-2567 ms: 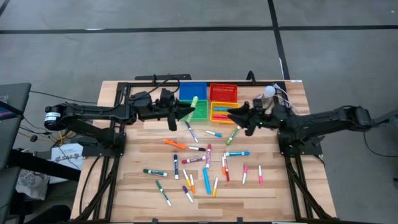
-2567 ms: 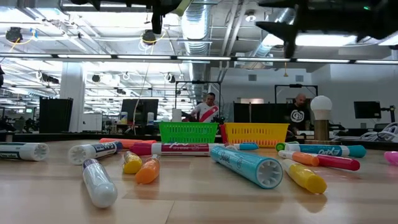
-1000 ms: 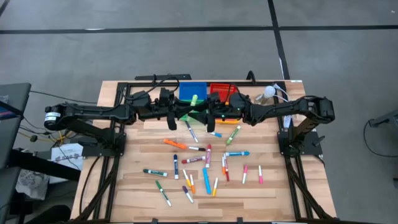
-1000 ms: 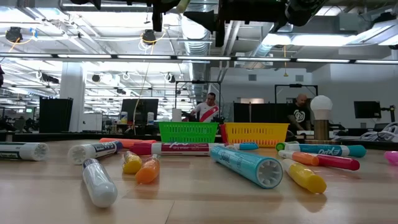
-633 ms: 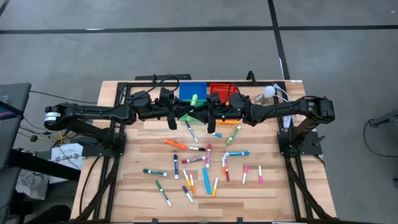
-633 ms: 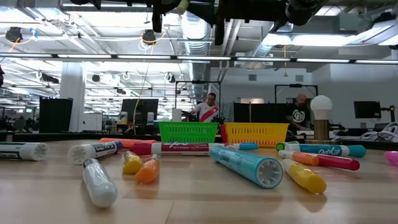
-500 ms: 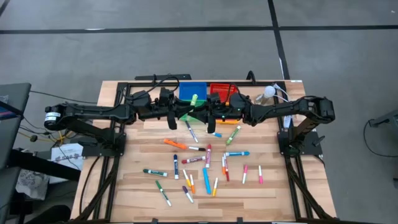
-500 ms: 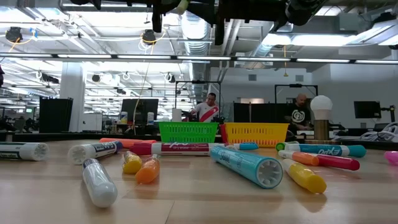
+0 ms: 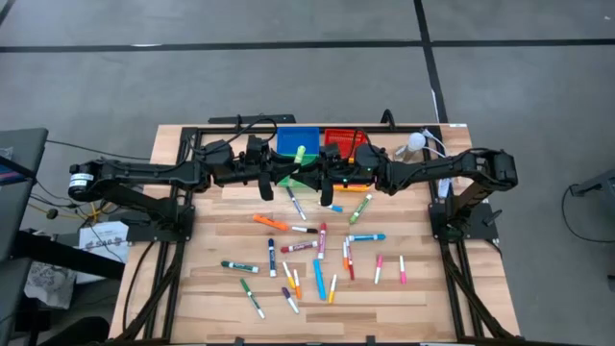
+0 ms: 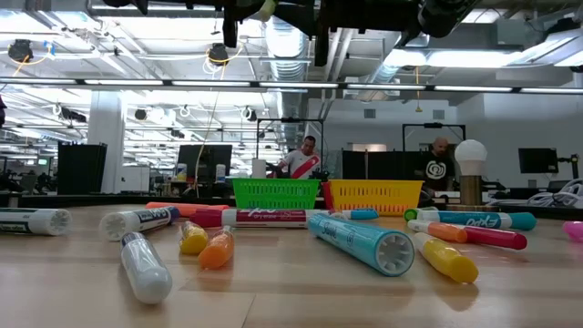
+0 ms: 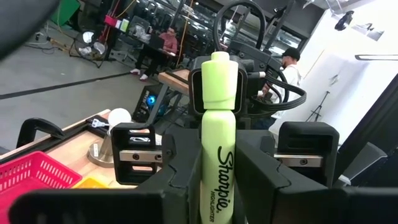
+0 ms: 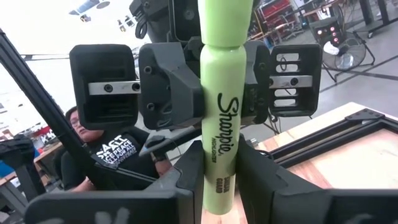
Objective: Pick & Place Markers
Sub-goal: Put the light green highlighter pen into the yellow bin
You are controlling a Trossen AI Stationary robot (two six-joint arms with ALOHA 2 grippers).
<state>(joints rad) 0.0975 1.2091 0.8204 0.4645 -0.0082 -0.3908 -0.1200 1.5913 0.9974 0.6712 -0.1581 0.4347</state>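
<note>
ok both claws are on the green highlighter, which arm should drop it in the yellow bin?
Right, probably: right claw grips the highlighter, yellow bin lies under that arm; left claw just lets go.

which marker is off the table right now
The light green Sharpie highlighter, alone among the markers: the left gripper and right gripper both clamp it above the bins. All others lie flat on the table.
</note>
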